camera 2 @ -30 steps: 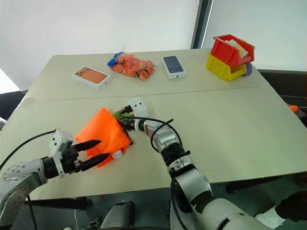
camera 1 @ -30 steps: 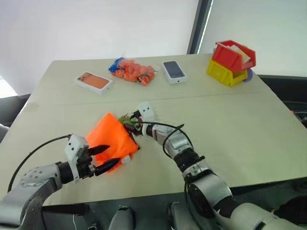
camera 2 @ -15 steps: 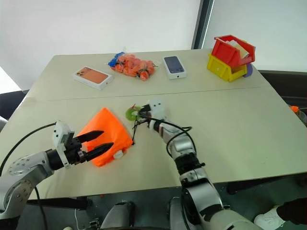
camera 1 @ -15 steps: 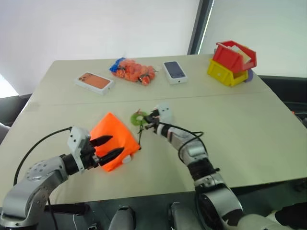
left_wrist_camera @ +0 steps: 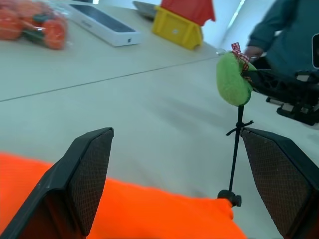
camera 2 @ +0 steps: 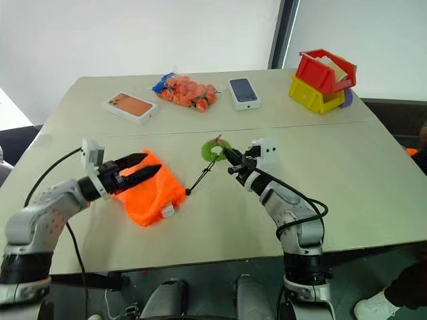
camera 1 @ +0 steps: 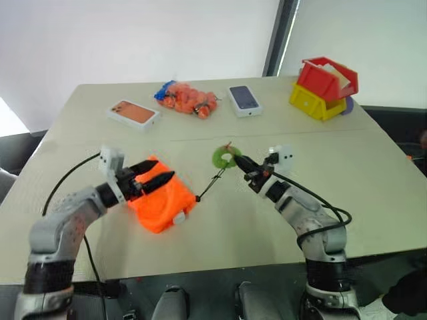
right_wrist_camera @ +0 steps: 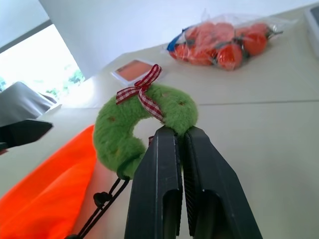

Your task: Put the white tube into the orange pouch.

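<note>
The right tool [camera 2: 227, 153] is clamped shut on the green ring charm [camera 2: 213, 149], a fuzzy wreath with a red checked bow, and holds it lifted off the bench [camera 2: 347, 167] so the black cord [camera 2: 200, 179] runs taut down to the corner of the orange pouch [camera 2: 150, 193]. The pouch lies flat on the bench in front of the left arm, and the white tube [camera 2: 167, 211] shows at its near edge, seemingly poking out from the fabric; whether it sits partly inside cannot be told. The left tool [camera 2: 137, 168] hovers over the pouch's far side with its fingers spread wide, gripping nothing; whether the lower finger brushes the fabric is unclear. The step in hand looks like getting the pouch into a state where its mouth can be worked. To do that well, the cord pull should be gentle and in line with the cord, since a hard tug would likely cinch the mouth shut or drag the light pouch across the bench. The left tool would do best to pin or pinch a single layer of fabric near the mouth, so the opening stays slack. The tube is slim and may roll if the pouch shifts.
</note>
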You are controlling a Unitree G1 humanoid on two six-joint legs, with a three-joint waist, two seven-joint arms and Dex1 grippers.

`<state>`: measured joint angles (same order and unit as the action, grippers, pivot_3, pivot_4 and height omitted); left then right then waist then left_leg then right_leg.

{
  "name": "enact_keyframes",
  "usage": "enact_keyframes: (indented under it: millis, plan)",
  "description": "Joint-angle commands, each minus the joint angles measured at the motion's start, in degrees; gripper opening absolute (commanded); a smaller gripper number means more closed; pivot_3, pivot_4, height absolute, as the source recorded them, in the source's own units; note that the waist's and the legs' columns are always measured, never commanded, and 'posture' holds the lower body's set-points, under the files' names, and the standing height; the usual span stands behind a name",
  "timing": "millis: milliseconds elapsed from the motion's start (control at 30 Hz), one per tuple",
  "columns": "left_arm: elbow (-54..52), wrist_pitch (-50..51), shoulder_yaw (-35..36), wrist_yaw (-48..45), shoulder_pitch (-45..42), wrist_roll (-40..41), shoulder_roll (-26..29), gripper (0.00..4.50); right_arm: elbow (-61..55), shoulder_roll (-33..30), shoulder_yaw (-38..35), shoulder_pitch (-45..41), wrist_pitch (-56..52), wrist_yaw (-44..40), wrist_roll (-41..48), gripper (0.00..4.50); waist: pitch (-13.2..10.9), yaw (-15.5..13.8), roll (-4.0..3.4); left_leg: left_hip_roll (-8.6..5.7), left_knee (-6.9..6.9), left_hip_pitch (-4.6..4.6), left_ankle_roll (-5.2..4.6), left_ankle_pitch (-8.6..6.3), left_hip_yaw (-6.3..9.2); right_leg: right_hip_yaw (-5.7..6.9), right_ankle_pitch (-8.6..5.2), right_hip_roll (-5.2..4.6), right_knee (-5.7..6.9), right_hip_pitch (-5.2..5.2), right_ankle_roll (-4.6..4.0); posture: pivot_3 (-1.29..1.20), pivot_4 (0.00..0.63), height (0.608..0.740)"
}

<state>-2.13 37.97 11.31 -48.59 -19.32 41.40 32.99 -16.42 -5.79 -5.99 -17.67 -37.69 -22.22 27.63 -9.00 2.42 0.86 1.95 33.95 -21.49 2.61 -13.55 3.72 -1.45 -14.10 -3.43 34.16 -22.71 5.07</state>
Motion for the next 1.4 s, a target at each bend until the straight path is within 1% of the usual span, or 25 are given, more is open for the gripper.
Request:
enact_keyframes:
  millis: [33,67,133,233,433,533,767,867,967,1033,1267,1400]
  plan:
    - [5.49,0.68,-3.72,-6.91,-4.95,-0.94,1.4,4.43,-2.62,-0.59,-0.33,-0.79,0.45,0.75,1.41,0.0,0.0,0.09,0.0,-0.01,-0.02,-0.02,0.0,0.0,-0.02,0.0,0.03,-0.01,0.0,-0.01,-0.05,0.0,0.15,0.74]
    - [7.22,0.84,-5.31,-9.01,-6.52,-1.75,1.77,4.43,-2.63,-0.77,-0.19,-0.86,0.63,0.89,1.33,0.0,-0.01,0.1,-0.01,-0.01,-0.04,-0.03,0.0,0.0,-0.03,-0.01,0.11,0.0,0.0,-0.03,-0.17,0.0,0.15,0.74]
    - [9.5,1.09,-7.13,-11.84,-8.49,-2.54,2.14,4.43,-2.56,-0.95,-0.02,-0.99,0.82,1.07,1.28,0.0,-0.01,0.11,-0.01,0.0,-0.13,-0.03,-0.01,0.0,-0.01,-0.01,0.09,0.03,0.03,-0.08,-0.13,0.0,0.15,0.74]
    - [10.53,-0.21,-11.65,-16.2,-10.8,-5.42,2.36,4.43,-2.35,-1.32,0.25,-1.17,1.17,1.17,1.04,0.0,-0.01,0.06,-0.01,0.02,-0.23,-0.02,-0.02,0.01,0.03,-0.01,0.07,0.09,0.05,-0.11,-0.11,0.0,0.15,0.74]
    - [8.0,-7.16,-18.18,-18.16,-10.99,-13.61,2.42,4.43,-2.18,-2.01,1.12,-1.51,1.72,1.09,0.75,0.0,-0.01,0.01,-0.01,0.02,-0.21,-0.01,-0.02,0.0,0.02,-0.03,0.07,0.07,0.04,-0.09,-0.12,0.0,0.15,0.74]
    - [7.78,-8.42,-21.12,-20.08,-10.95,-16.35,2.97,4.43,-2.3,-2.3,2.08,-1.82,2.02,0.66,0.75,0.0,-0.02,0.01,-0.02,0.02,-0.2,-0.01,-0.02,0.0,0.02,-0.04,0.07,0.06,0.04,-0.09,-0.12,0.0,0.15,0.74]
    - [16.21,-11.48,-26.37,-26.06,-15.91,-21.71,1.7,4.43,-3.29,-3.05,4.81,-1.79,2.23,-1.66,1.15,0.0,-0.02,-0.03,-0.02,0.02,-0.17,-0.03,-0.02,0.0,0.02,-0.03,0.07,0.07,0.04,-0.1,-0.12,0.0,0.15,0.74]
    - [19.87,-12.57,-27.11,-28.12,-18.36,-22.91,0.42,4.43,-3.5,-3.31,5.77,-1.47,2.73,-2.11,0.79,0.0,-0.02,-0.1,-0.01,0.02,-0.13,-0.04,-0.02,0.0,0.02,-0.03,0.06,0.07,0.04,-0.08,-0.11,0.0,0.15,0.74]
    - [22.49,-12.92,-27.14,-29.54,-19.89,-23.81,-0.42,3.64,-3.86,-3.31,6.22,-1.29,3.1,-1.98,0.68,0.0,-0.02,-0.1,-0.01,0.02,-0.14,-0.05,-0.02,0.0,0.02,-0.03,0.06,0.07,0.03,-0.08,-0.11,0.0,0.15,0.74]
    - [23.56,-14.0,-27.93,-30.67,-20.37,-25.28,-0.22,2.74,-4.52,-3.33,6.38,-1.13,3.17,-1.87,0.89,0.0,-0.02,-0.05,-0.01,0.02,-0.14,-0.04,-0.03,0.0,0.02,-0.03,0.06,0.08,0.05,-0.08,-0.1,0.0,0.15,0.74]
    - [26.05,-16.08,-28.81,-33.24,-21.69,-28.2,-0.24,2.74,-6.85,-3.6,6.35,-1.24,2.91,-2.07,1.57,0.0,-0.01,-0.04,-0.01,0.02,-0.12,-0.02,-0.03,0.0,0.04,-0.03,0.05,0.09,0.1,-0.07,-0.09,0.0,0.15,0.74]
    - [26.89,-17.52,-28.83,-33.75,-21.8,-29.63,-0.44,2.74,-7.92,-3.74,6.02,-1.59,2.85,-2.42,2.59,0.0,-0.02,-0.06,-0.01,0.02,-0.09,-0.02,-0.03,0.0,0.04,-0.03,-0.04,0.09,0.1,-0.06,0.07,0.0,0.15,0.74]
